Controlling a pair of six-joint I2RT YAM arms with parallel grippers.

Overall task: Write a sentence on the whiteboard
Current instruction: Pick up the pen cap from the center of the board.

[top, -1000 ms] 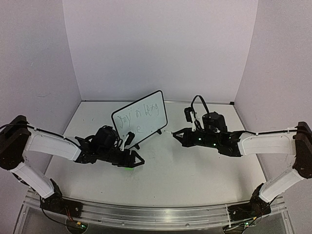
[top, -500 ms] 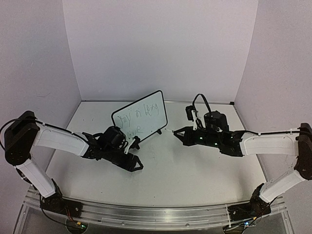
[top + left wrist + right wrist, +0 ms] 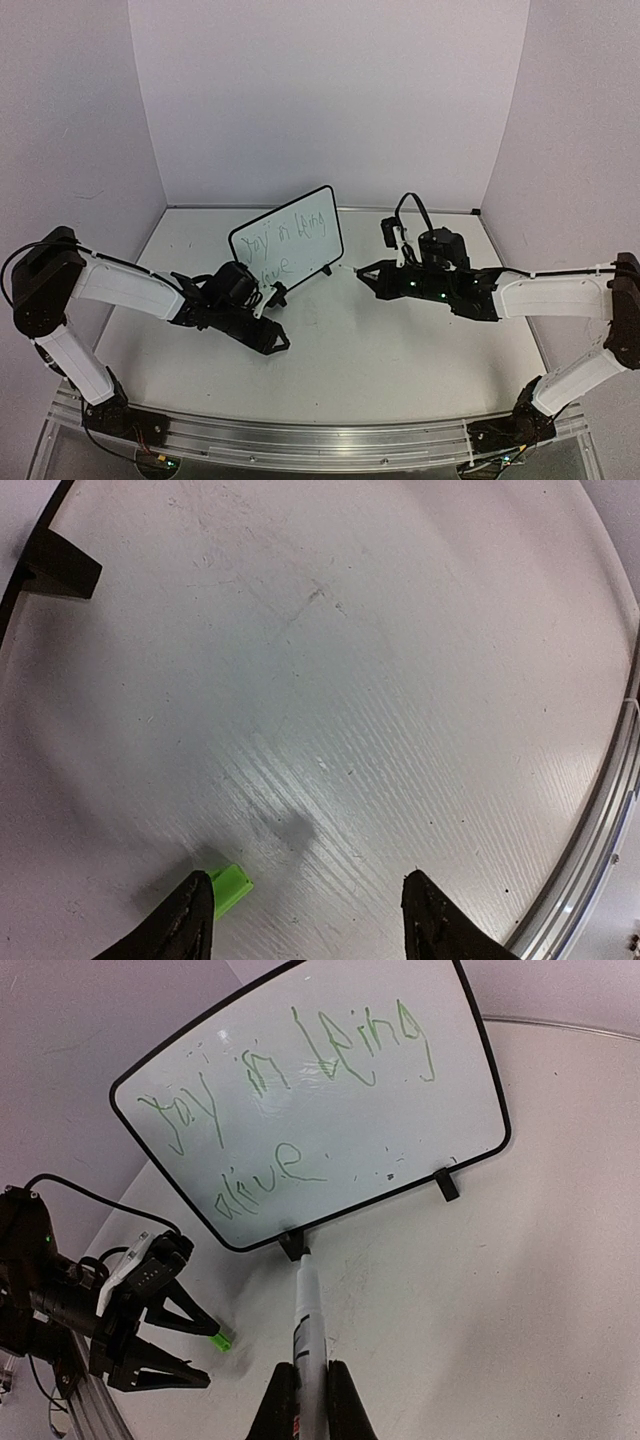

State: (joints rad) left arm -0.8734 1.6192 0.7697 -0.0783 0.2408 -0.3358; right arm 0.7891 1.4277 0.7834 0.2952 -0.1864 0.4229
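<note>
The whiteboard stands tilted at the table's back left, its face filling only the upper part of the right wrist view. The sentence in thin green script reads "joy in being alive" over two lines. My right gripper is shut on a white marker, whose tip points at the board's left foot. My left gripper hangs open low over the table in front of the board. A small green cap lies on the table against its left fingertip; nothing is between the jaws.
The board's black foot shows at the top left of the left wrist view. A metal rail runs along the table's near edge. Lilac walls close in the back and both sides.
My left arm has swung away from the board's lower edge and turned its gripper toward the near right, uncovering the second line of writing. The right arm and marker have barely moved.
</note>
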